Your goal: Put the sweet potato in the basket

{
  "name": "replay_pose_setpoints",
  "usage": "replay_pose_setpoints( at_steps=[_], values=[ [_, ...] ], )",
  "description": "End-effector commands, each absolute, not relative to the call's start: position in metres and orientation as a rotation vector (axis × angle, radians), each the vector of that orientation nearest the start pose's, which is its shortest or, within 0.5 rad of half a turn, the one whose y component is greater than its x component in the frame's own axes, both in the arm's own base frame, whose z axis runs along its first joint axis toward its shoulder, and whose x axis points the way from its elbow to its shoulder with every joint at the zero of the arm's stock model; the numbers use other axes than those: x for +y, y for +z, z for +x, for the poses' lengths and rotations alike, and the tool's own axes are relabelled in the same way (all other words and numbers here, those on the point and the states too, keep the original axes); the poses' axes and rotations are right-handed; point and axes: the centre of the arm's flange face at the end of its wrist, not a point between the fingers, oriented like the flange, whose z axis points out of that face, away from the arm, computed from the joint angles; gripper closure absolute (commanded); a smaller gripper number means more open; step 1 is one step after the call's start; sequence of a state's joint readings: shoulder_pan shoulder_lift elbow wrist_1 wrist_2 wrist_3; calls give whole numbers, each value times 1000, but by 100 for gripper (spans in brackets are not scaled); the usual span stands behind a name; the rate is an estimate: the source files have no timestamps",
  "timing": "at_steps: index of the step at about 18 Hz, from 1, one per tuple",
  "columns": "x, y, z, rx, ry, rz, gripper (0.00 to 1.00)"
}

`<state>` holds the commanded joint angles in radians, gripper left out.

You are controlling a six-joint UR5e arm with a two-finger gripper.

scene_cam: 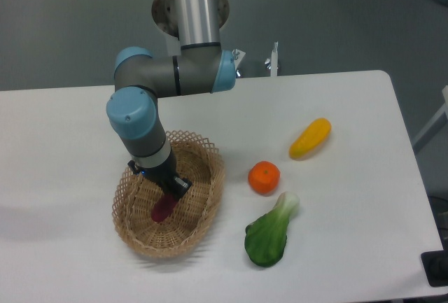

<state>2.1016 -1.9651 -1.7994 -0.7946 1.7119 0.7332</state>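
- The sweet potato [163, 208] is down inside the basket [203, 229], its lower end at or very near the woven floor; whether it rests there or hangs just above, I cannot tell.
- It looks small, light and stiff, with a smooth skin that could slip between flat pads (a judgement, not something the view proves). Its tapered ends would squirt out of a pinch, so the thick middle, gripped across the short axis, seems the safest hold.
- The claw [170, 189] sits on the tuber's upper part and appears to be clamped on it; the jaws are mostly hidden by the dark wrist housing, so the exact contact is unclear.
- The basket is one shallow oval wicker piece with an open scalloped rim, likely light enough to shift if the claw drags on it.
- Counted on the white counter [70, 128]: one sweet potato, one basket, one orange [264, 178], one yellow elongated vegetable [310, 138], and one leafy bok choy [270, 234].
- The orange lies just beside the basket's right rim; the bok choy is near it, the yellow vegetable farther off.
- One arm [140, 124] reaches down into the basket.
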Motion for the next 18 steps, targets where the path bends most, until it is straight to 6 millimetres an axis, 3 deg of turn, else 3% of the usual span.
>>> replay_pose_setpoints(
  at_steps=[4,6,11,14,18],
  values=[
    [582,267,-207,284,357,-3031,0],
    [589,292,-221,240,400,-2992,0],
    [582,370,-301,92,520,-2881,0],
    [551,404,-360,118,612,-2863,0],
    [495,425,-433,246,571,-2993,0]
  ],
)
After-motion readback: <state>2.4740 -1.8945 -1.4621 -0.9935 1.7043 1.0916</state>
